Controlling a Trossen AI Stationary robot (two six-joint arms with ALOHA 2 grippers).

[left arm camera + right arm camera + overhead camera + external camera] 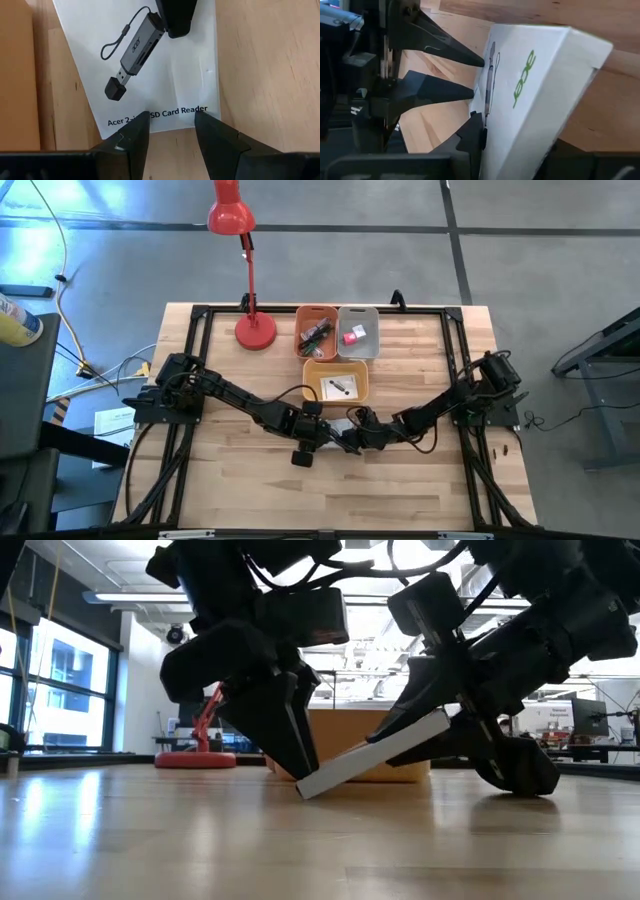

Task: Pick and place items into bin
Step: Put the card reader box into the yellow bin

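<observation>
A flat white box (pixel 165 65), printed with a card reader and "Acer", sits tilted between both grippers at the table's middle (pixel 340 423). Its low end (pixel 303 787) rests on the table and its other end is raised. My left gripper (pixel 171 120) is open and points down at the low end (pixel 300 765). My right gripper (pixel 520 150) is shut on the raised end (pixel 440 728). Behind them, the yellow bin (pixel 335 385) holds a white card with black marks. The grey bin (pixel 358 330) holds a red-pink cube, and the orange bin (pixel 316 330) holds dark items. My left gripper comes from above, pointing down. Its two spread fingertips (pixel 142 122) meet the printed face at the box's low edge (pixel 170 125), which lies on the table. My right gripper pinches the box's raised end (pixel 490 125) across its thin side: one finger (pixel 175 20) on the printed face, the other underneath. It comes slanting down from the table's right. The box is tilted.
A red desk lamp (pixel 255 330) stands at the far left of the table, beside the three bins. A black frame (pixel 200 315) runs round the table's edges. Bare wood lies on the near side of the grippers (pixel 330 490).
</observation>
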